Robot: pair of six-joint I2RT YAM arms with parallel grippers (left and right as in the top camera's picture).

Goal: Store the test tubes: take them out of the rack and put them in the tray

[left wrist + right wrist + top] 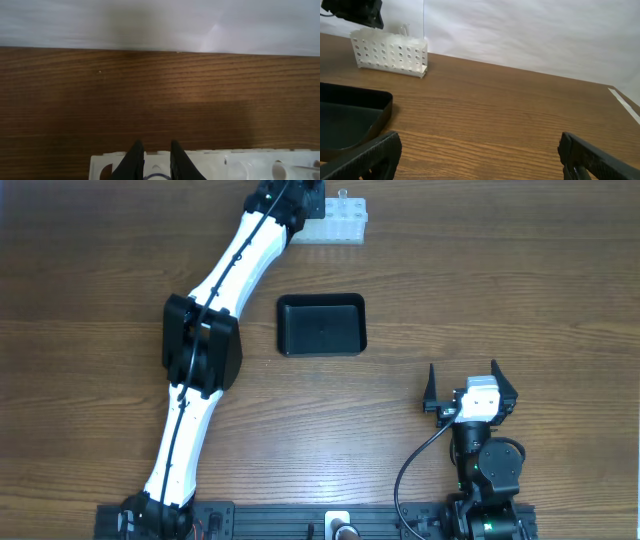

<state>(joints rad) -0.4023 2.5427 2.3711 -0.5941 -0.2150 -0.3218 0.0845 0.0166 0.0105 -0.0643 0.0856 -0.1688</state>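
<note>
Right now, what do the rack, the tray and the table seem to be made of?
The rack looks like white, slightly translucent plastic: thin walls pierced with regular round holes. The tray seems black plastic, smooth with a faint gloss, with rounded moulded corners. The table shows brown wood grain; whether solid wood or a laminate cannot be told.

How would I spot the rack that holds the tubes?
On the wooden table, follow the long white arm to the far edge. The rack stands at its end. It is white and full of small holes, unlike the black tray nearby.
</note>
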